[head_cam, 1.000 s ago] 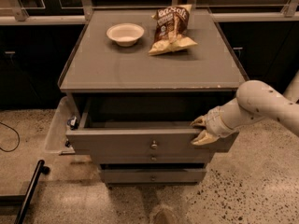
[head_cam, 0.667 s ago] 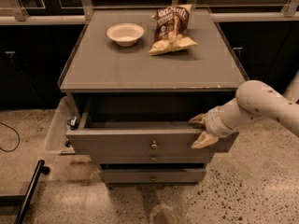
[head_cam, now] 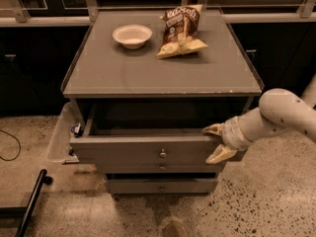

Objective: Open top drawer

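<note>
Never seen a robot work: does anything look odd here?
Slightly: the gripper sits at the right end of the pulled-out top drawer, not at its knob. Nothing looks spilled or damaged.

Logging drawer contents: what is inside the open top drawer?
Inside the top drawer only dark, bare-looking walls and part of the floor show; its front panel hides the rest. The gripper sits at its right front corner.

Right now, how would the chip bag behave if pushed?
Chip bag looks puffed and crinkled: likely light, floppy, crumples easily. Standing on the smooth cabinet top, it'd probably slide. Tool is at the open top drawer, at its front corner.
</note>
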Robot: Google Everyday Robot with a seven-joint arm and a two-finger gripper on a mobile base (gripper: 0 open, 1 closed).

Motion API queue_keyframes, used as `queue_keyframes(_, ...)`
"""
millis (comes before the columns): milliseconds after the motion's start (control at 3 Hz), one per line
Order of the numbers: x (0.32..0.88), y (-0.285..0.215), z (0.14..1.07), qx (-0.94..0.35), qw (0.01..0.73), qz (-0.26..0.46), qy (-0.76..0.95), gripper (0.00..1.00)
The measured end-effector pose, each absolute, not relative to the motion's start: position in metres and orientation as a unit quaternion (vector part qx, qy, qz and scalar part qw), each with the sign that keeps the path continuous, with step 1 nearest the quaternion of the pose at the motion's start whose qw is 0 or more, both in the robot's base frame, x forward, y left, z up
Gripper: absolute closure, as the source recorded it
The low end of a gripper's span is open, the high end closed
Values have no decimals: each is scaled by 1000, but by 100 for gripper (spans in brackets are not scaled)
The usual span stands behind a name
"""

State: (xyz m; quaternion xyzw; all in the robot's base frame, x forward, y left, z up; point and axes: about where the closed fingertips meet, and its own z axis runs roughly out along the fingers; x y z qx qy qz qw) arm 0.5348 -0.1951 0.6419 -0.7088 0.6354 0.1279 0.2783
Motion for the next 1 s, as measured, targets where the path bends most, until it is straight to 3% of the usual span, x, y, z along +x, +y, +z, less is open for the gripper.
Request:
queue_keyframes(667, 508, -201, 646, -714, 289, 145, 621, 89)
queue_keyframes(1000, 492, -208, 646, -715, 288, 150, 619, 94)
